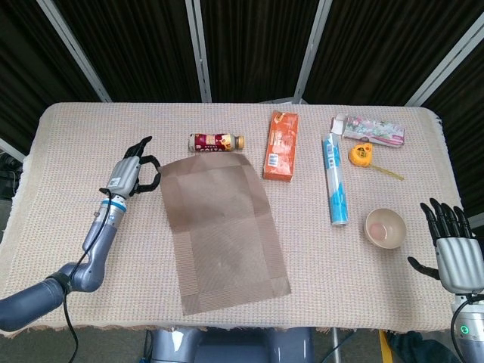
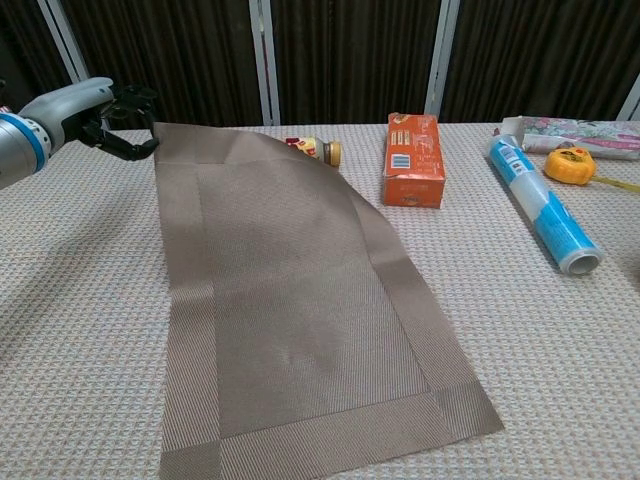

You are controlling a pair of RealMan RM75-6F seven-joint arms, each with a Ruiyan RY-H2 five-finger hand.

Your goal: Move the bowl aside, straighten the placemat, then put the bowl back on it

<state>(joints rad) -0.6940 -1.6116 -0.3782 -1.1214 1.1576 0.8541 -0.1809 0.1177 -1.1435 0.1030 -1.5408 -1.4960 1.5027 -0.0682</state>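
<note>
A: Left hand [image 1: 133, 169] sits at the far left corner of the placemat [image 1: 224, 231], fingers open beside that corner and no longer pinching it. The chest camera shows the same.

B: Mat state?

A: Unfolded to full length, lying skewed on the surface [image 1: 76, 219]. Far edge is lifted slightly and overlaps the brown bottle [image 1: 217, 141]; only the bottle's cap end shows in the chest camera. Near edge reaches almost to the near edge of the surface.

B: Bowl?

A: Bowl [image 1: 386, 228] is off the mat, well to the right, upright, near the right edge of the surface. Right hand [image 1: 454, 247] is just right of it, fingers spread and pointing up, holding nothing, not touching the bowl.

B: Other items?

A: Orange box [image 1: 281, 145] just right of the mat's far right corner. Blue-and-white tube [image 1: 334, 179] lies between the box and the bowl. Yellow tape measure [image 1: 361, 154] and a flowery carton [image 1: 372, 128] at the far right.
</note>
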